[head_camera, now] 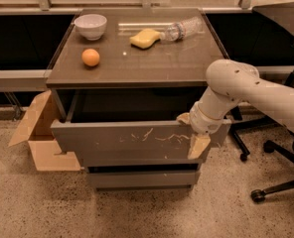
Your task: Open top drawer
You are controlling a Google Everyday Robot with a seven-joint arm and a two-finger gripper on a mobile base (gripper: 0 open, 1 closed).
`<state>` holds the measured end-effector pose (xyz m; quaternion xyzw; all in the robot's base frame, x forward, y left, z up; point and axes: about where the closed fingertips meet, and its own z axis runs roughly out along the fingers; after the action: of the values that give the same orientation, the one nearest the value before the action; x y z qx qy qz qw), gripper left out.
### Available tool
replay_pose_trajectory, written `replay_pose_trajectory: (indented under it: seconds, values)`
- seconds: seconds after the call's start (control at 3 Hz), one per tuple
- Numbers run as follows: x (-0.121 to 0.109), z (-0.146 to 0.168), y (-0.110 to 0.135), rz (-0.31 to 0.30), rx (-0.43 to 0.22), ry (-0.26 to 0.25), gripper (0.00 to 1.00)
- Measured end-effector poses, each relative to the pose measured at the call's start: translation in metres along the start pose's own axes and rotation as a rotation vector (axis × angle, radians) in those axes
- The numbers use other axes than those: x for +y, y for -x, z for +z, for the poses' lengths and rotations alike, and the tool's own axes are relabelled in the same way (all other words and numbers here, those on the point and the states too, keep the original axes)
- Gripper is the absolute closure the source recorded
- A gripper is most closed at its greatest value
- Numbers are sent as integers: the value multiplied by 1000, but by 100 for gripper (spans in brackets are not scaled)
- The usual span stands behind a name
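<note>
The top drawer (117, 139), a wide grey-brown front with white scratch marks, stands pulled out from the cabinet, with a dark gap behind its top edge. My gripper (191, 132) is at the right end of that front. One tan finger (198, 146) lies on the outer face and the other (183, 118) is behind the top edge, so the gripper straddles the front. My white arm (236, 86) reaches in from the right.
On the cabinet top (152, 58) are a white bowl (91, 25), an orange (90, 57), a yellow sponge (144, 37) and a lying plastic bottle (184, 29). An open cardboard box (37, 138) stands at the left. Office chair bases (281, 182) stand at the right. A narrower drawer (142, 178) is below.
</note>
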<state>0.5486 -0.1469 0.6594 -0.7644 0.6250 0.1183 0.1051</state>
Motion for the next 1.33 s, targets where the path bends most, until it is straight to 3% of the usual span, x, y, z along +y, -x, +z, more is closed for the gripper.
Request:
replay_pose_trajectory:
  seconds: [0.33,0.67,1.0,1.33]
  values:
    - [12,-6,5,-1,-7,15,72]
    - [12,-13,7,-1,-7,15,95]
    - [15,-19,11,0,-12,14,100]
    - [32,-16,15,1,-22,30,100]
